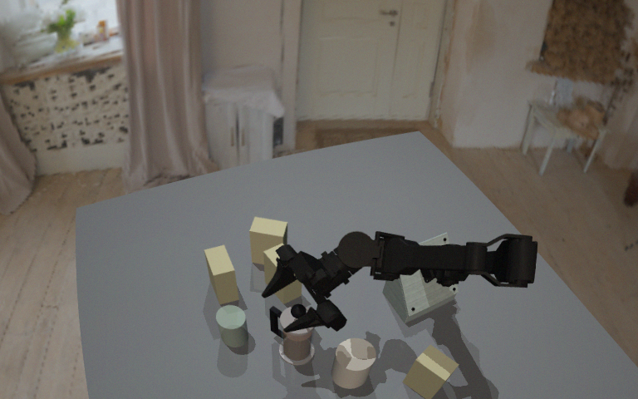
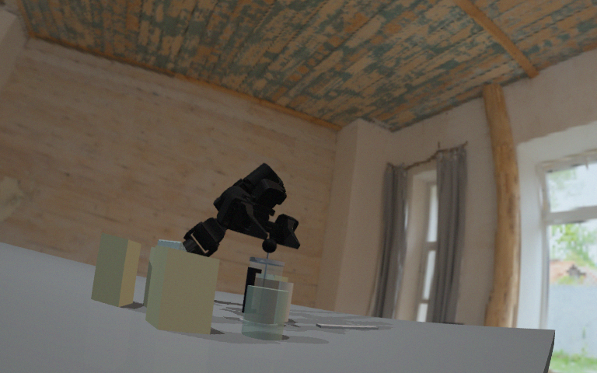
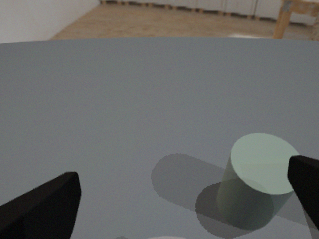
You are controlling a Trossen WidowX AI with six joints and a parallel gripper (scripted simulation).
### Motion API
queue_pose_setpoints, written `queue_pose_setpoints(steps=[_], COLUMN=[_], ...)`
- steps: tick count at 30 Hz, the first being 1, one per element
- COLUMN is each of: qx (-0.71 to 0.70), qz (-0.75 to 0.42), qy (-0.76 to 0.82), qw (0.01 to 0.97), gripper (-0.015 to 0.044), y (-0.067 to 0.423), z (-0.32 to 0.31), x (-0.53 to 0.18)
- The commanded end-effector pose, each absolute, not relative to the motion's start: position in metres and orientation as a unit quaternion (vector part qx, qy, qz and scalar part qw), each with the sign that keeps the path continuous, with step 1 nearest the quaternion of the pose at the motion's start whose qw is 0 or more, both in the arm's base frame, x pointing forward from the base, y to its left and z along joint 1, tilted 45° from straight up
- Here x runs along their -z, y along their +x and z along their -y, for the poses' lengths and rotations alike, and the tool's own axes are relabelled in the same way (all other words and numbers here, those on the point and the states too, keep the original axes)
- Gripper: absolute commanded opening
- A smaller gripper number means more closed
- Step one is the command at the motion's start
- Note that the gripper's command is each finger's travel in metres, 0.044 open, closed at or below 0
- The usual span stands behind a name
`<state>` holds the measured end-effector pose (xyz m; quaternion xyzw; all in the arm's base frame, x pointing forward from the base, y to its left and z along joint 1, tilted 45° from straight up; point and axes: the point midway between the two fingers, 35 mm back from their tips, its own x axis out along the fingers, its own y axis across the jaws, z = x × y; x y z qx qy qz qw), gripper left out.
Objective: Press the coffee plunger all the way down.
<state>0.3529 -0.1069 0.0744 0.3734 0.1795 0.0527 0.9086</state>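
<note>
The coffee press (image 1: 296, 346) (image 2: 259, 272) stands upright near the table's front edge, a glass pot with brown liquid and a black handle. Its black plunger knob (image 1: 297, 310) (image 2: 269, 244) sits a short way above the lid on a thin rod. My gripper (image 1: 277, 311) (image 2: 269, 236) (image 3: 186, 175) is open wide, with one finger on each side of the knob and touching nothing.
A pale green cylinder (image 1: 231, 323) (image 2: 264, 309) (image 3: 255, 173) stands just left of the press. A beige cylinder (image 1: 355, 363) stands to its right. Three tan blocks (image 1: 221, 274) (image 1: 267, 236) (image 2: 181, 295) stand behind. A tan cube (image 1: 430, 371) lies front right. The arm's base block (image 1: 419, 296) is right.
</note>
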Motion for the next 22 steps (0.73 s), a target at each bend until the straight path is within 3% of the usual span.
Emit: queue_pose_setpoints(steps=[1,9,22], qx=[-0.051,-0.059,-0.059], qz=[-0.181,-0.188,-0.187], qy=[0.371,0.375,0.376], qw=[0.909,0.906,0.906], gripper=[0.044,0.044,0.044], y=[0.35,0.306,0.305], z=[0.112,0.148,0.148], x=[-0.078,-0.132,-0.131])
